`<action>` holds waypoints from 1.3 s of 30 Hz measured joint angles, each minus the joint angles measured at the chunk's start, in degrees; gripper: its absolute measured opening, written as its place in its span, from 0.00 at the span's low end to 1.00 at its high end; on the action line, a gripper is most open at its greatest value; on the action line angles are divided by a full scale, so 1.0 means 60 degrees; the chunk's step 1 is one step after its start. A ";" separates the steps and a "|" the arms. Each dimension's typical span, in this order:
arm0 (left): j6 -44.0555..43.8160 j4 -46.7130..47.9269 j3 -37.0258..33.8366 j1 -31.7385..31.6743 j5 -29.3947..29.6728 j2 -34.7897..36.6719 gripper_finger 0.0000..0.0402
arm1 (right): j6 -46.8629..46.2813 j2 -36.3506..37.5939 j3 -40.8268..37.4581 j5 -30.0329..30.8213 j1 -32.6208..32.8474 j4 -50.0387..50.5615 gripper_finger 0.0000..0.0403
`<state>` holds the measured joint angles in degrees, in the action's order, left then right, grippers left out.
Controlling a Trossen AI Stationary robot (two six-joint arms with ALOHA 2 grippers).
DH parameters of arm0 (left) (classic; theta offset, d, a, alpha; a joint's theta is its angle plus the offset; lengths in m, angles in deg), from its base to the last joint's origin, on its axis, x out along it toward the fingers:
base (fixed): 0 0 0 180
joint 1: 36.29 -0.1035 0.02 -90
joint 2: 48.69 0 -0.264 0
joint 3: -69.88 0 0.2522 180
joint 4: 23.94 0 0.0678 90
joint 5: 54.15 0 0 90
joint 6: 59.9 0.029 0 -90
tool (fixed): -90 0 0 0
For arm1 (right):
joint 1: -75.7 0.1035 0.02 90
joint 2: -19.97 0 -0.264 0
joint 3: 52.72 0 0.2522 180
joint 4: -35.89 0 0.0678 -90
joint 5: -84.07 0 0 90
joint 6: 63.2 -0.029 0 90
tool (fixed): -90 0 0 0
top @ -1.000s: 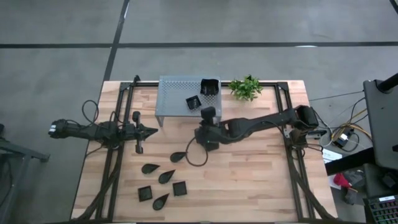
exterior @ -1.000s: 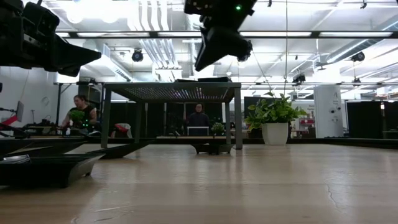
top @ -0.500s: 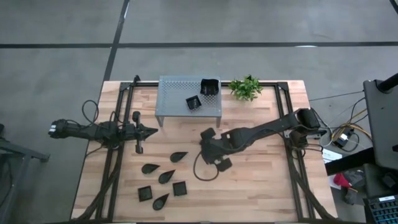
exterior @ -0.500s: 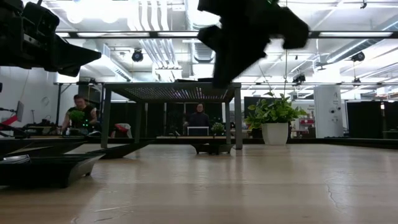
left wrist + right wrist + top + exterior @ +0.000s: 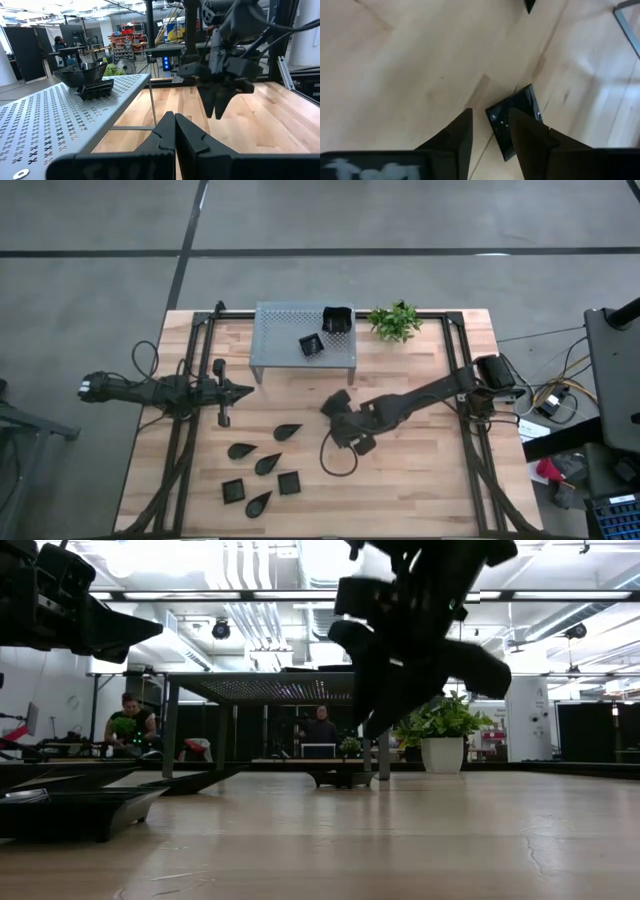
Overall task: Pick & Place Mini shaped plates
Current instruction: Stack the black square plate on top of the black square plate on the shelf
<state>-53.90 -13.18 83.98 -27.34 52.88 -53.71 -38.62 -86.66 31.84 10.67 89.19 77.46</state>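
Near edge, 7 o'clock: six loose plates (image 5: 267, 464) lie on the table (image 5: 420, 480), four of them leaf-shaped and two small squares. All are separate and flat, well clear of both arms.

Table centre: the right gripper (image 5: 345, 425) hangs low over the wood, its arm reaching in from 3 o'clock.

Right pincer state: its fingers (image 5: 461, 131) stand parted with a clear gap and have hold of nothing.

Plate under it: one square plate (image 5: 515, 120) lies flat on the boards just past the fingertips. It sits partly behind one finger, glossy side up. Whether a finger touches it cannot be told.

9 o'clock: the left gripper (image 5: 245, 391) waits above the table's left side, pointing toward the centre.

Left pincer state: the tips are pressed together in the left wrist view and hold nothing.

12 o'clock, far edge: a grey perforated shelf (image 5: 285, 330) stands on its legs.

On the shelf: the shelf plates (image 5: 338, 320) are a dark stack at the shelf's right end, and one small square sits alone just nearer the middle.

1 o'clock, far edge: a small green plant (image 5: 393, 320) stands just beside the shelf's right end, not touching it.

Beyond the table: in the low view a person (image 5: 128, 720) sits in the room behind. Detail there is too small to tell.
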 joint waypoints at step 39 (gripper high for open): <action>0.0000 0.0000 0.0000 -0.0002 0.0000 -0.0002 0.00 | 0.0750 -0.0015 -0.1535 0.0234 -0.0659 -0.1953 0.23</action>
<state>-53.90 -13.18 83.98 -27.36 52.88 -53.72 -34.12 -86.75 22.63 12.08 85.23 65.75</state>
